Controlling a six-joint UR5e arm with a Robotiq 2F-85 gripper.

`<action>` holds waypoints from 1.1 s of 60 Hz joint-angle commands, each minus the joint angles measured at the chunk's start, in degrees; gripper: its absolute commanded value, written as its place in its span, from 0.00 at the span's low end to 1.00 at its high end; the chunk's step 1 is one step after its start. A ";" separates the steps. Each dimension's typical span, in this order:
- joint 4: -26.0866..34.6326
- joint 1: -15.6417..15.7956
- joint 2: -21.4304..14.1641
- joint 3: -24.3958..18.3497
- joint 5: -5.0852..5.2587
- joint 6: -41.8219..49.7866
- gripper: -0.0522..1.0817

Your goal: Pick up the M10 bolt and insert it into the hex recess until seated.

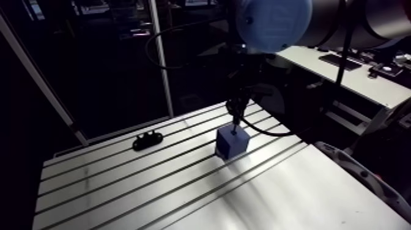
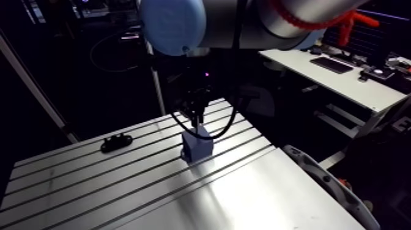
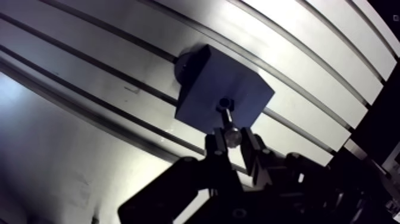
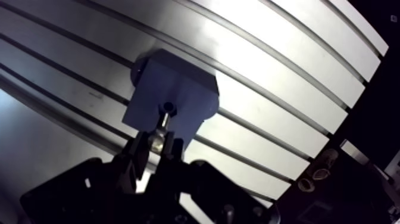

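On the slotted aluminium desk [image 3: 309, 53] stands a blue block [image 3: 205, 86], and the jaws, closed on the head end of the M10 bolt [image 3: 228, 121], hold it shank-down so its tip meets the hex recess [image 3: 224, 102] — seemingly just entering, not yet seated.

High arm view overlooks table [image 1: 122, 189]; close wrist view shares the block [image 3: 202, 89].

The slotted aluminium table [image 1: 153, 196] has dark grooves running from the near left to the far right, with bright glare across its near right part. A small black lumpy part [image 1: 147, 141] lies flat on the table toward its far left, close to the far edge; what it is cannot be made out.
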 commanded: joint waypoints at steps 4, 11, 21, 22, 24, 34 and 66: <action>0.00 0.05 0.57 -0.15 0.02 0.15 0.96; 0.00 0.05 0.59 -0.15 -0.14 0.15 0.96; 0.00 0.05 1.01 -0.15 -0.16 0.15 0.96; 0.00 0.05 1.02 -0.15 -0.23 0.15 0.96; 0.00 0.05 1.03 -0.15 -0.24 0.15 0.96; 0.00 0.12 1.20 -0.24 -0.16 0.14 0.96; 0.00 0.31 1.63 -0.42 -0.14 0.23 0.96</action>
